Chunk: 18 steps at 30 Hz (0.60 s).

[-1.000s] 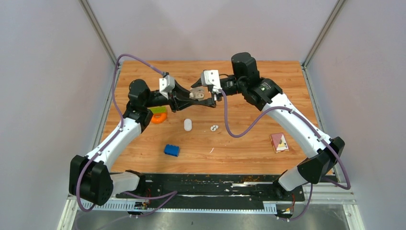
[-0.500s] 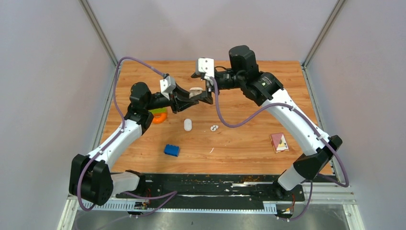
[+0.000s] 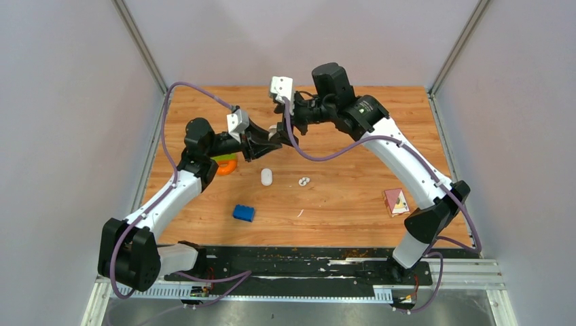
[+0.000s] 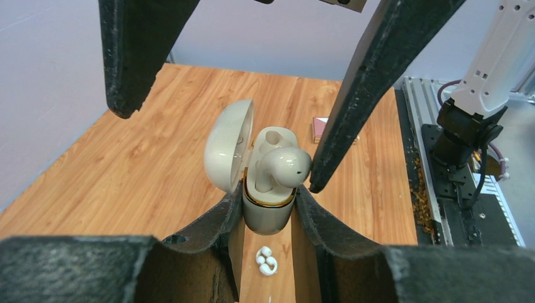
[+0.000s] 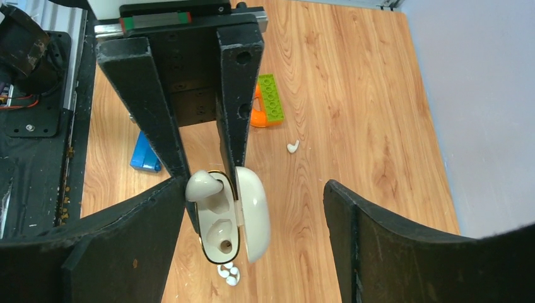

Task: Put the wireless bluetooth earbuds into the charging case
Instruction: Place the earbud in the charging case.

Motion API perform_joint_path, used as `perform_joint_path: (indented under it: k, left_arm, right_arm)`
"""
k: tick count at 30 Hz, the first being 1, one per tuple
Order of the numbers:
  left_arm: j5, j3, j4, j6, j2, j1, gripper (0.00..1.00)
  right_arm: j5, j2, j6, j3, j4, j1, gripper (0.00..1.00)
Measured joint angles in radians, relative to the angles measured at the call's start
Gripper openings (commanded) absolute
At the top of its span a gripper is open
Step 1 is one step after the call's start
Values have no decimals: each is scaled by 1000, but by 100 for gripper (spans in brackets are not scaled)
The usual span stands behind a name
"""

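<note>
**Charging case (image 5: 217,221) being held open in the air over the far middle of the table (image 3: 339,204), with one earbud (image 4: 284,165) resting in it.**
The left gripper (image 4: 267,203) is clamping the case body by its sides, and the earbud is sitting half-seated beside an empty socket (image 5: 217,235). Both are looking light, hard and glossy, so probably slippery; a gentle pinch across the earbud's bulb is seeming safest. The right gripper (image 5: 252,188) is spreading wide astride the case, carrying nothing. Whether its finger is touching the earbud is not showing. What is looking like a second earbud (image 5: 292,147) is lying by the orange toy (image 5: 262,117), too small to confirm.
</note>
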Motion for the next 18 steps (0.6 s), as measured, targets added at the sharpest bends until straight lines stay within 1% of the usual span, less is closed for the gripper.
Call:
perform_joint_path:
  k: [10,18]
  left_arm:
    - [1,-8,6,0,-2,0,6]
    - [-2,-14,14,0,-2,0,6]
  right_arm:
    - [5,31,21,66,-69,-22,80]
    - [3,42,22,71,-102,-34,80]
